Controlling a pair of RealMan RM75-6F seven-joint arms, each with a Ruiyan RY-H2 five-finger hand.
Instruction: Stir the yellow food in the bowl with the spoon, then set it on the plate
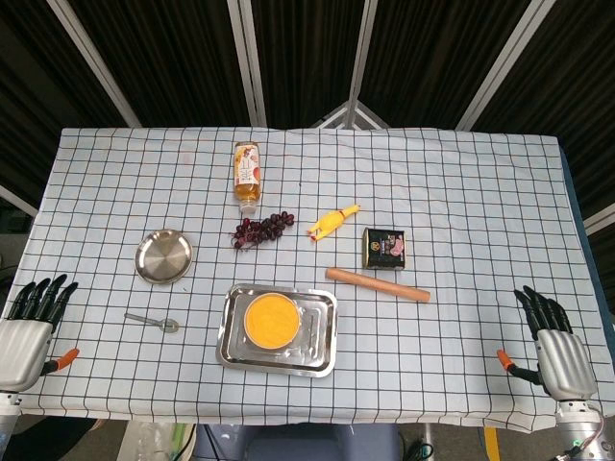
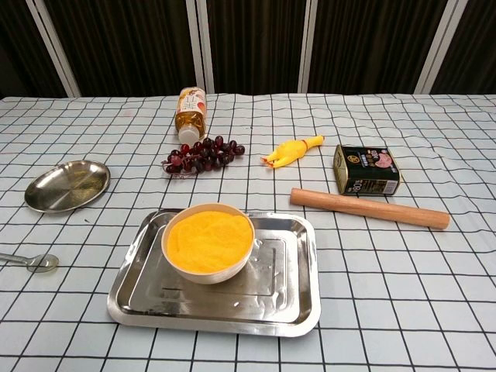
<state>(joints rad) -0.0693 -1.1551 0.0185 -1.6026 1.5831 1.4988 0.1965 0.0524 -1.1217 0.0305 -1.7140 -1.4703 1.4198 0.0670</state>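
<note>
From the head view, the left hand (image 1: 29, 331) and the right hand (image 1: 555, 346) rested at the near corners of the checked-cloth bench (image 1: 461, 192), fingers spread and holding nothing, so the task looked unstarted. The small metal spoon (image 1: 154, 321) lay just left of the rectangular steel tray (image 1: 325, 336), within the left hand's reach. The round steel plate (image 1: 163, 256) sat beyond it.

In the chest view, the white bowl of yellow food (image 2: 208, 242) stood inside the tray, probably to catch spills. Neither hand showed there.
</note>
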